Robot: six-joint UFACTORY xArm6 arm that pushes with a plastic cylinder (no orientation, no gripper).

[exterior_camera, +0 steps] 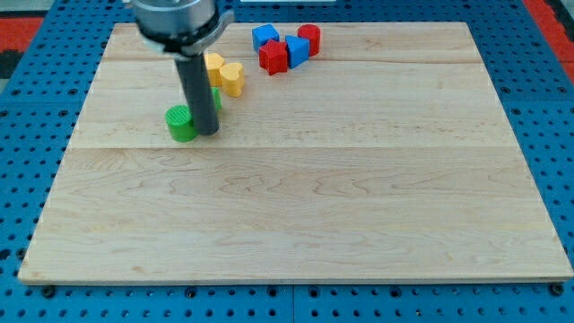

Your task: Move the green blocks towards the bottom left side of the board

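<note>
A green round block [181,124] stands on the wooden board [296,206] at the upper left. A second green block [215,98] shows only as a sliver behind the rod, just up and right of the first; its shape is hidden. My tip [206,133] rests on the board right beside the green round block, at its right side and seemingly touching it. The dark rod rises from there to the view's top and covers most of the second green block.
Two yellow blocks [226,74] sit just above the green ones. At the top centre lies a cluster: a blue block [265,37], a red block [273,56], another blue block [297,50] and a red round block [309,39]. Blue pegboard surrounds the board.
</note>
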